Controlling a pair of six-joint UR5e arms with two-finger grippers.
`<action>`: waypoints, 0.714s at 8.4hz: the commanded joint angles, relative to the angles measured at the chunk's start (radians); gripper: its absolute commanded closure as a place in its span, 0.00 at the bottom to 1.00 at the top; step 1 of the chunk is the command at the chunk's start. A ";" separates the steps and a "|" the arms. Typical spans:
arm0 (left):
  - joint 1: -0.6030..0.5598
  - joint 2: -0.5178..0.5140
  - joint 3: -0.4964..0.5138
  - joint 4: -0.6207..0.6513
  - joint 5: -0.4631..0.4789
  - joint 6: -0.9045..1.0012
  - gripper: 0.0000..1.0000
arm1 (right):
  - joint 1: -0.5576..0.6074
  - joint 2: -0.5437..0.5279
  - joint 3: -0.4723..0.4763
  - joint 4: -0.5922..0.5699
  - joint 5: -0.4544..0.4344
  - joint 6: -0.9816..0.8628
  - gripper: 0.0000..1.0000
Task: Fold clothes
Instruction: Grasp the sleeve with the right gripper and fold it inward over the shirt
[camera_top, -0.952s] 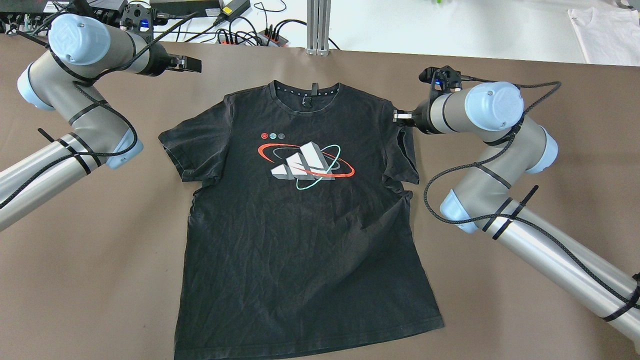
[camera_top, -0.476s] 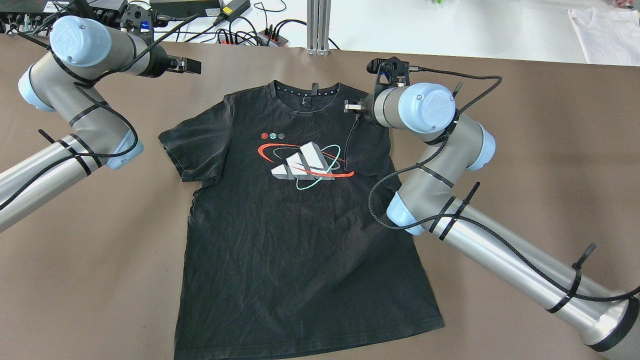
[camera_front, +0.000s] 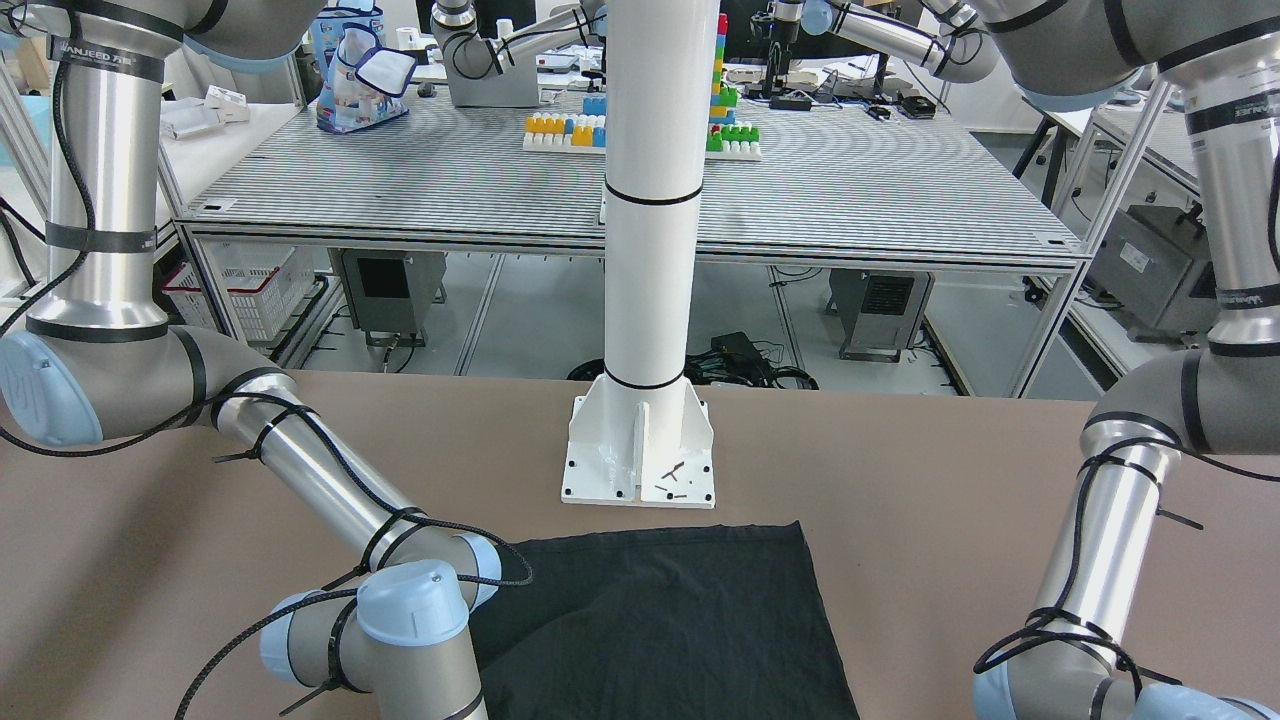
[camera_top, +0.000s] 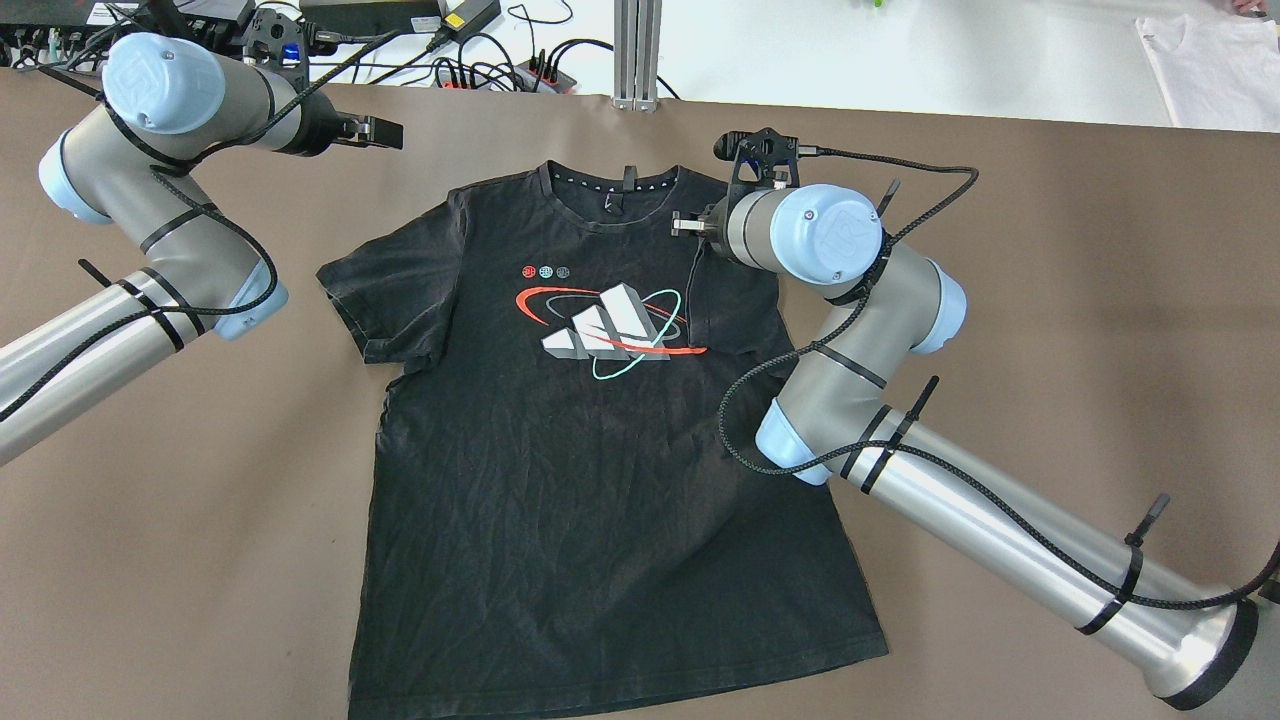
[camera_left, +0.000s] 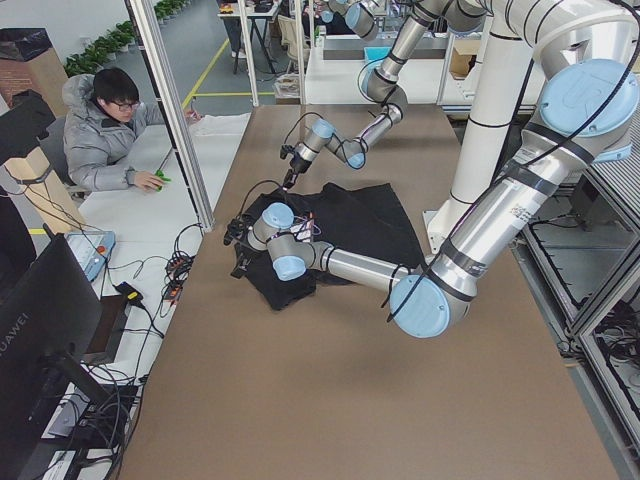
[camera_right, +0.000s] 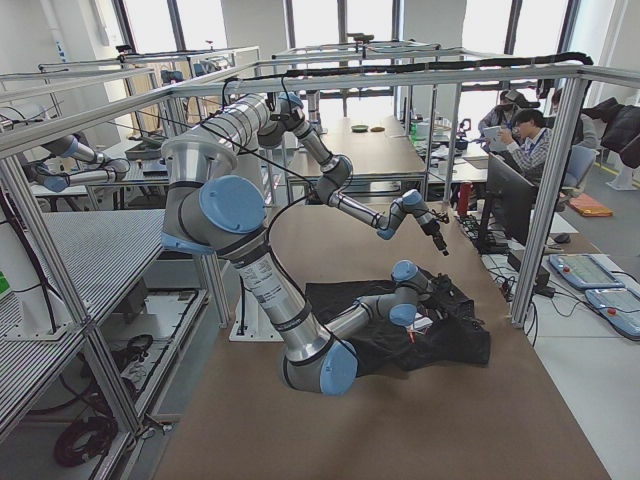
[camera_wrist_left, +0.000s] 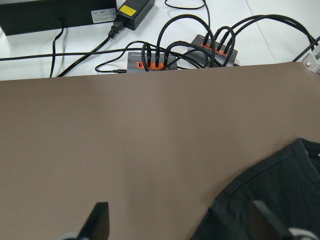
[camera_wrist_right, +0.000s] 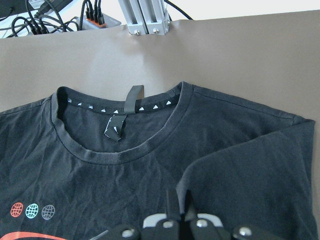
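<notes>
Since the earlier frame, your right gripper (camera_top: 685, 225) carried the sleeve (camera_top: 735, 300) further inward over the chest, jaws pinched tight on its hem. Your left gripper (camera_top: 385, 130) hung wide open, empty. The black T-shirt (camera_top: 600, 480) lay flat on the brown table (camera_top: 1050, 300); likely thin, limp and light, best gripped at hems. A white pole (camera_front: 650, 250) stood just beside it.

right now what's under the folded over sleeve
The sleeve, pinched by the right pincer, drapes over the chest of the shirt. That covered patch is hidden; the logo shows beside it.
</notes>
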 joint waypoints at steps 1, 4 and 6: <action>0.014 -0.004 0.001 0.000 0.025 -0.012 0.00 | 0.001 -0.002 0.000 0.002 -0.001 0.000 0.06; 0.014 0.000 -0.008 -0.002 0.021 -0.018 0.00 | 0.020 0.000 0.003 0.005 0.008 0.075 0.06; 0.027 0.032 -0.021 -0.059 0.010 -0.014 0.00 | 0.065 -0.003 0.012 0.004 0.089 0.078 0.06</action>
